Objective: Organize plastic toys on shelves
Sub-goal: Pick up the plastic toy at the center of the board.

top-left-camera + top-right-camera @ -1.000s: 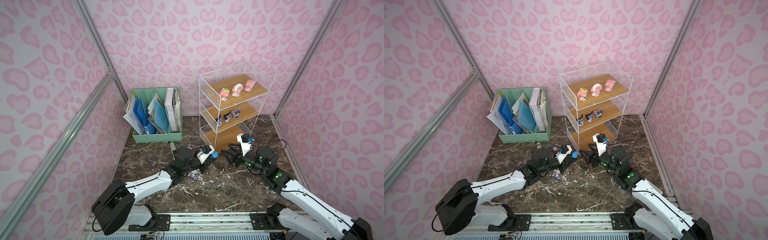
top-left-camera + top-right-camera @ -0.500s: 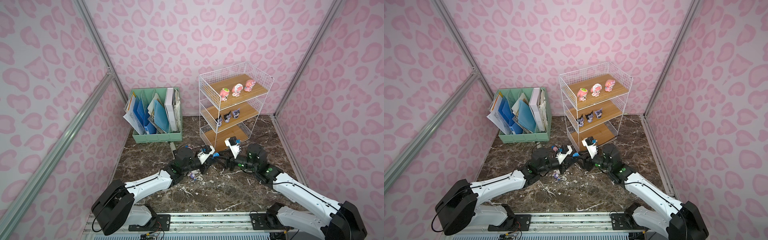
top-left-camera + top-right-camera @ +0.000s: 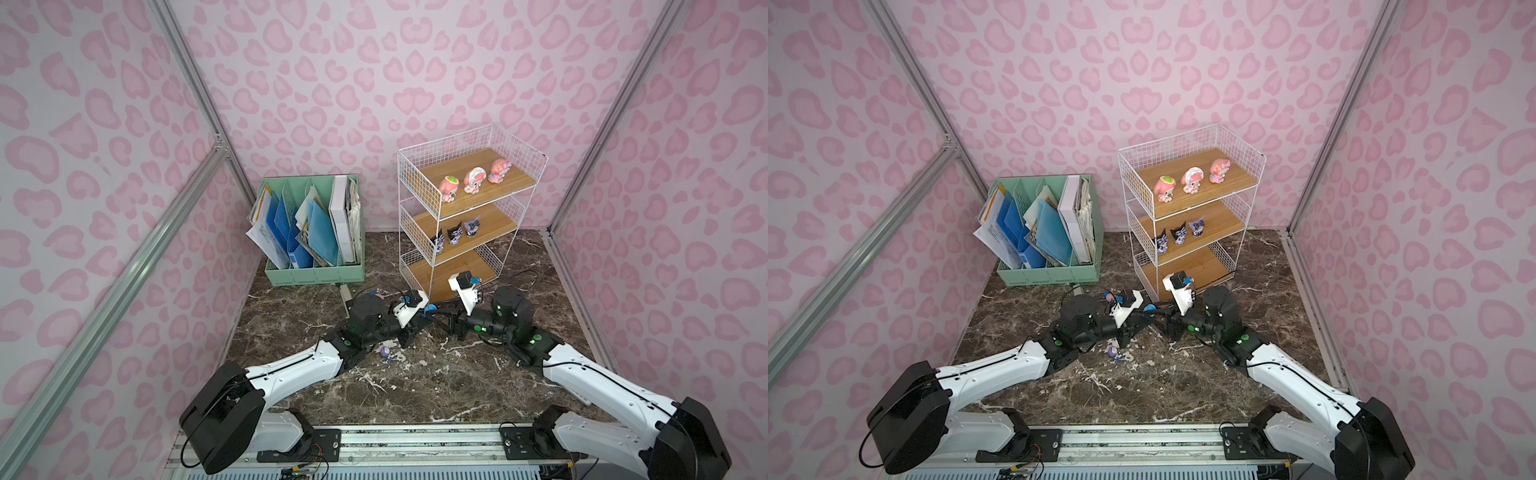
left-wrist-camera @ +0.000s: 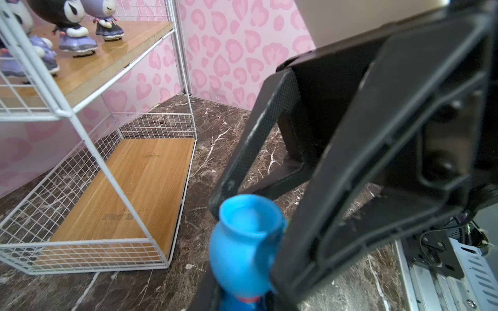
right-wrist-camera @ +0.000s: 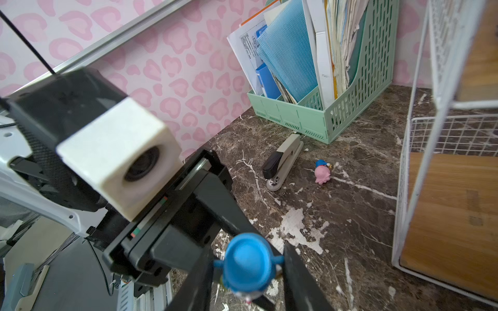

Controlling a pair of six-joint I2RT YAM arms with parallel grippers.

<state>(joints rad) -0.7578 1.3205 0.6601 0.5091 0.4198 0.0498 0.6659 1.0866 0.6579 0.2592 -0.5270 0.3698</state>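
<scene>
Op: Blue one, where is it?
Ann: Your blue toy (image 3: 430, 308) is mid-frame in both top views, between your two arms. It's just below the lowest board of the shelves (image 3: 478, 160), the white wire rack right of centre. Tiny thing: big round head, glossy bright blue, open, hollow top with a flared rim, little nubs out each side, a red band lower down. Face not clear.
Op: Pincers?
Ann: Your left pincer (image 3: 426, 312) is clamped right down on it, holding it. Your right pincer (image 5: 248, 253) has a finger on either side of the head, very close in. Can't tell whether the pads touch or grip it.
Op: Other toys?
Ann: Three pink toys (image 3: 473, 179) stand in a row on the top board, big pink heads, pale faces. Three black-and-purple toys (image 3: 454, 234) with pointed ears stand in a row on the middle board. A purple toy (image 3: 385, 352) is on the worktop (image 3: 415, 386), lower centre, just below your left wrist joint in the top views. A capped pink toy (image 5: 322, 172), pink body and blue cap, is on the worktop near the stapler (image 5: 281, 159). Both are in front of the green file organizer (image 3: 316, 274), which sits left of the rack.
</scene>
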